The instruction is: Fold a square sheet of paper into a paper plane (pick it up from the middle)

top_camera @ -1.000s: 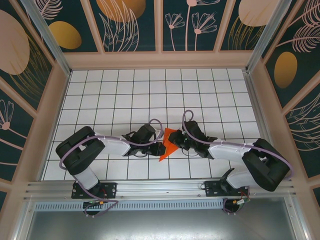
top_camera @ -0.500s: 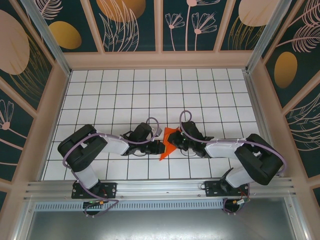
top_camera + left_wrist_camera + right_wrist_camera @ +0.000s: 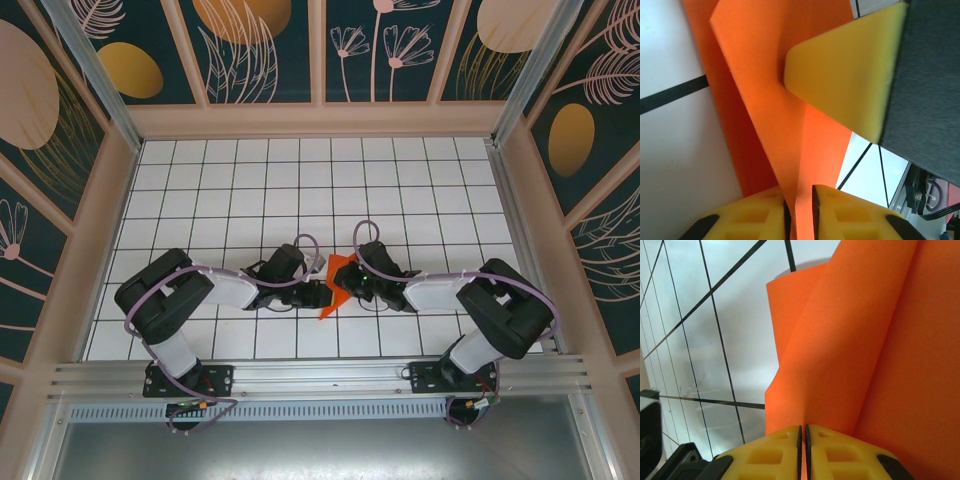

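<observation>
Grip check, nearest first. Right hand (image 3: 803, 437): jaws closed to a hairline, pinching an edge of the bright orange folded paper sheet (image 3: 865, 340). The sheet rises straight ahead of this hand as a curled, layered wall. Left hand (image 3: 800, 220): jaws narrow with a visible slot, and a crease of the sheet runs through it. Whether they bite or merely flank the paper, cannot tell. Ahead of the left hand, up and to its right, a blunt yellow foam pad (image 3: 845, 75) on a dark block lies against the sheet's face. Probably a finger of the right hand; not certain.

The sheet sits between the two hands, lifted off the white black-gridded tabletop (image 3: 725, 340) on the right hand's side. From above, a pointed tip trails back toward the arm bases.

Risks, my reading:
- If the left hand has no real hold, the right's edge pinch carries everything. The thin sheet could swing, sag or let its folds spring open.
- If both do hold, any pull apart could tear or skew the crease.
- The hands are almost touching, so a small misjudged move could knock one against the other and crumple the paper.

Hard to make out:
- The hands cover most of the sheet from above, so the folds cannot be counted.
- The wrist views crop its outline.
- Whether the tip touches the tiles is unclear.

Beyond the hands, dark floral wall panels (image 3: 260, 50) ring the tabletop.
</observation>
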You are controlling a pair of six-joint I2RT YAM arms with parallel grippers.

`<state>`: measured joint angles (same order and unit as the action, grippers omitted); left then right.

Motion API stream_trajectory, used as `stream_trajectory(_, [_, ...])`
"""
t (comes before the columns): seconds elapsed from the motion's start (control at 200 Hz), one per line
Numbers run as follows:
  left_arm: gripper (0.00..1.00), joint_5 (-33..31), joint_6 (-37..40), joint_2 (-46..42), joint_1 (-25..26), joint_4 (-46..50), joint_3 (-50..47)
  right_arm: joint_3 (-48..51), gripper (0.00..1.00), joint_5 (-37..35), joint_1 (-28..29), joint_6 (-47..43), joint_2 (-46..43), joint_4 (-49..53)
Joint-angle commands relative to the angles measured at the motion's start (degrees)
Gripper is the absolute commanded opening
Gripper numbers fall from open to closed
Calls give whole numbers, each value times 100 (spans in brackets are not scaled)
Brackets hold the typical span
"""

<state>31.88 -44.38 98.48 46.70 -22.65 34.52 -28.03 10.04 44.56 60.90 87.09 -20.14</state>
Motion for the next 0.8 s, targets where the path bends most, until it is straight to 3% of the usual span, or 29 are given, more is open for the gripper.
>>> stream_trajectory(0.0, [27,-342,216,39,48,486,-82,-32,14,-177,-43,117,41,98])
stream_trajectory(0.16, [27,-398,176,-368,45,456,-220,26,15,-185,-57,128,-10,81])
stream_trajectory(0.28, [21,-428,140,-530,46,385,-327,60,15,-178,-52,153,-12,16])
stream_trajectory(0.55, [4,-239,71,-292,49,156,-362,190,15,-252,-40,207,-293,-19])
stream_trajectory(0.796, [0,-79,-500,-64,15,-439,-578,401,17,-214,-43,123,-915,-9])
